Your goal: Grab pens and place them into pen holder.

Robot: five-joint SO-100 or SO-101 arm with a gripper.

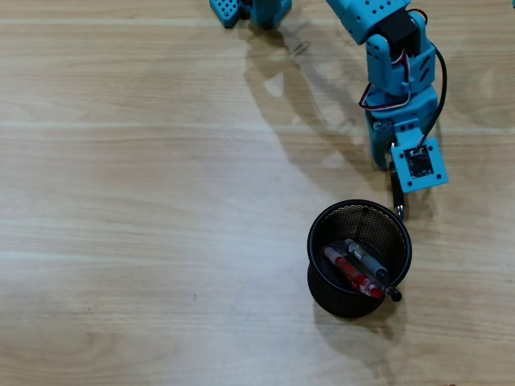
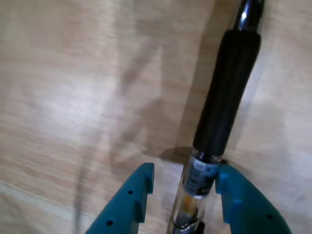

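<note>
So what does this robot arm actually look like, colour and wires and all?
The arm is bright blue plastic in blocky segments, with black motor blocks set into its joints. Thin red, black and white wires loop along its side. A square blue plate near its tip carries a small dark camera module. The gripper has two blue fingers, tapering, with small round holes.

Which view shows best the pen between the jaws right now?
The wrist view: the pen fills it, black grip and clear barrel between the blue jaws, which look not fully closed. The overhead view shows only its dark tip below the wrist camera, beside the pen holder.
</note>
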